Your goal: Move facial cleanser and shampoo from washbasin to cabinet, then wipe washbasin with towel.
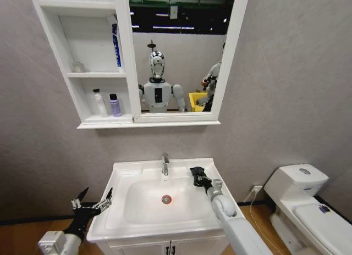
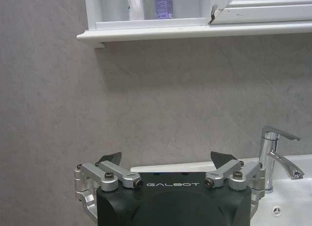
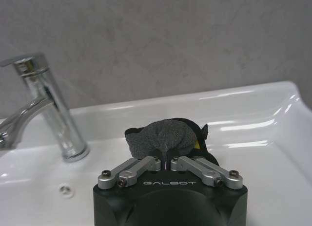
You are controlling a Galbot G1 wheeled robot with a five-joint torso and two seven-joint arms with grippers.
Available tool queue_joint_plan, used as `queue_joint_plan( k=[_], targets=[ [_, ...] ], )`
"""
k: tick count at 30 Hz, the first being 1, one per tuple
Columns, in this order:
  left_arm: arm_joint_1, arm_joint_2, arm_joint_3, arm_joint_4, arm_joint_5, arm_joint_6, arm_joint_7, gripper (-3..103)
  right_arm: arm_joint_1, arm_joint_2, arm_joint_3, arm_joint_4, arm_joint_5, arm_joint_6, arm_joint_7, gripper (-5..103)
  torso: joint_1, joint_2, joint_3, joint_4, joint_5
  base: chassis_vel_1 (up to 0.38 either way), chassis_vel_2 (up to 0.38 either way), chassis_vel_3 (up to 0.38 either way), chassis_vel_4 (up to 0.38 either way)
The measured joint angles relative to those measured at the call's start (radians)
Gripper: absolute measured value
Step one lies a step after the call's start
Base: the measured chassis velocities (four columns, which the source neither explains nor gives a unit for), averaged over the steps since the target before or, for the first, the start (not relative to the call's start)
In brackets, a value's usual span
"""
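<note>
The washbasin [image 1: 132, 172] stands below the wall cabinet [image 1: 82, 123]. At the basin's back right rim, beside the faucet [image 1: 165, 164], my right gripper [image 1: 199, 178] is shut on the dark grey towel [image 1: 196, 171] [image 3: 165, 137], which rests bunched on the ledge. My left gripper [image 1: 93, 203] [image 2: 165, 160] hangs open just off the basin's left edge, holding nothing. A white bottle [image 1: 99, 103] and a purple bottle [image 1: 115, 105] stand in the cabinet's lowest compartment. I cannot tell which is the facial cleanser and which the shampoo.
A blue tube [image 1: 116, 45] leans in the cabinet's middle compartment. The mirror [image 1: 179, 51] fills the cabinet's right side. A white toilet [image 1: 300, 183] stands to the right of the basin. The grey wall [image 2: 170, 99] is close behind.
</note>
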Motion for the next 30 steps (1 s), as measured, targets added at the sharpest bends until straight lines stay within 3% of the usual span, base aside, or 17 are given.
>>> queue_joint_plan(
  k=[8, 22, 30],
  targets=[
    [0.0, 0.0, 0.0, 0.0, 0.0, 0.0, 0.0, 100, -0.026, 0.023, -0.068, -0.075, -0.018, 0.001, 0.058, 3, 0.0, 0.0, 0.0, -0.0004, 0.0, 0.0, 0.0, 0.0, 0.0],
    [0.0, 0.0, 0.0, 0.0, 0.0, 0.0, 0.0, 100, 0.051, 0.092, -0.051, -0.285, -0.055, 0.029, 0.021, 3, 0.0, 0.0, 0.0, 0.0, -0.0008, 0.0, 0.0, 0.0, 0.0],
    [0.0, 0.0, 0.0, 0.0, 0.0, 0.0, 0.0, 100, 0.087, 0.133, -0.086, -0.34, -0.019, 0.014, 0.021, 3, 0.0, 0.0, 0.0, -0.0004, 0.0, 0.0, 0.0, 0.0, 0.0]
  ],
)
